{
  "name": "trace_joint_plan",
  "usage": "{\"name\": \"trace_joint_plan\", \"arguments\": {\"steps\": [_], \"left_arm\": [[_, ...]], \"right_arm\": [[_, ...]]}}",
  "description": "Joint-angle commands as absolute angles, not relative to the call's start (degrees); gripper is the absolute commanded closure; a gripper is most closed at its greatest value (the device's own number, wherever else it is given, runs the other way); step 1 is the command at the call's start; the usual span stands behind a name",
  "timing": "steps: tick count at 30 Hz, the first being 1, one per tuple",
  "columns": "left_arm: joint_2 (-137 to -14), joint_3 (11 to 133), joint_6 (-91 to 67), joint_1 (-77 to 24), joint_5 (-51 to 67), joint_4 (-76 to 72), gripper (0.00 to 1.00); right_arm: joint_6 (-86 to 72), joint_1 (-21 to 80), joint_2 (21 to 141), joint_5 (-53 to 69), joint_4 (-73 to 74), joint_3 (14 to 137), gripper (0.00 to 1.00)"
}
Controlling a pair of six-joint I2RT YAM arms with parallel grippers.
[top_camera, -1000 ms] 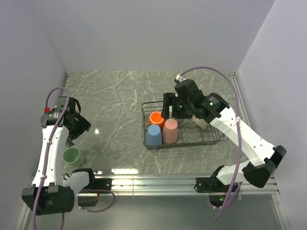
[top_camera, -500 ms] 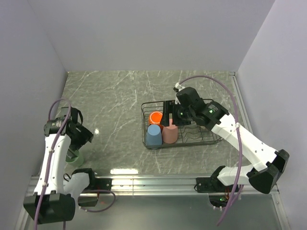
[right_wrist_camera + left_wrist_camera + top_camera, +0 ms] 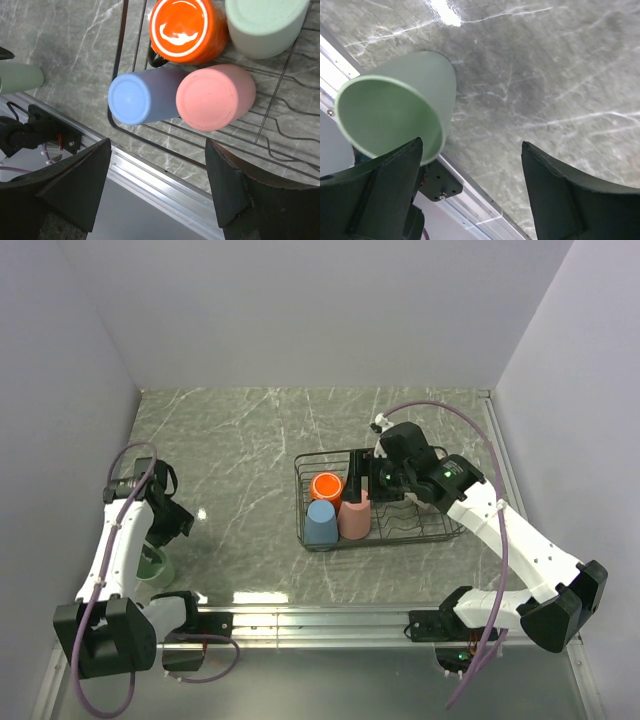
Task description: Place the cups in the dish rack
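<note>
The dark wire dish rack holds an orange mug, a blue cup and a salmon-pink cup, all upside down. The right wrist view shows the rack's wires, the mug, the blue cup, the pink cup and a pale green cup. My right gripper is open and empty above the rack's near left corner. A second pale green cup stands upright by the near left edge. My left gripper is open just above it, the cup by its left finger. A beige cup shows partly in the rack under my right arm.
An aluminium rail runs along the table's near edge, with a black bracket close to the green cup. Grey walls enclose the table on the left, back and right. The left arm's base stands near the cup.
My left gripper has come toward the near edge and down over the pale green cup. My right gripper has come down a little over the rack.
</note>
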State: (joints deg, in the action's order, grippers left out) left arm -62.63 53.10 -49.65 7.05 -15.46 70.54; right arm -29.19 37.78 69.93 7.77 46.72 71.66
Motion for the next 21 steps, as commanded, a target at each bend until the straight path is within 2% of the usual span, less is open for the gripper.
{"name": "trace_joint_plan", "arguments": {"steps": [1, 4, 7, 10, 11, 13, 14, 15, 16, 21], "left_arm": [[-63.8, 50.8, -49.7, 8.0, -16.1, 66.2, 0.15], [-64.7, 49.0, -49.8, 8.3, -14.7, 63.7, 0.19], [-65.7, 49.2, -50.3, 8.4, -14.3, 63.3, 0.27], [-66.2, 49.4, -49.5, 8.4, -13.5, 62.3, 0.45], [-66.4, 49.3, -49.2, 8.3, -13.2, 61.7, 0.6], [-66.8, 49.3, -48.3, 8.4, -12.4, 61.1, 0.74], [-66.9, 49.6, -48.0, 8.4, -11.7, 60.6, 0.91], [-66.9, 49.8, -47.3, 8.4, -11.4, 60.6, 0.97], [-67.1, 50.4, -47.0, 8.4, -11.3, 60.8, 1.0], [-67.4, 57.7, -44.9, 8.4, -9.0, 62.5, 1.0]], "right_arm": [[-26.6, 36.0, 68.3, 9.5, 45.6, 71.6, 0.18], [-26.0, 34.7, 68.1, 9.8, 46.0, 71.4, 0.18], [-26.3, 34.2, 67.7, 10.2, 45.7, 70.6, 0.18], [-26.7, 33.9, 67.5, 10.5, 45.4, 69.8, 0.18], [-27.0, 33.8, 67.6, 10.5, 45.4, 69.5, 0.19], [-27.1, 33.8, 67.7, 10.3, 45.4, 69.4, 0.19], [-27.2, 33.7, 67.7, 10.1, 45.4, 69.5, 0.19], [-27.2, 33.7, 67.8, 9.8, 45.5, 69.7, 0.19], [-27.2, 33.7, 67.9, 9.8, 45.7, 70.0, 0.19], [-27.9, 33.2, 68.5, 8.4, 46.9, 71.9, 0.19]]}}
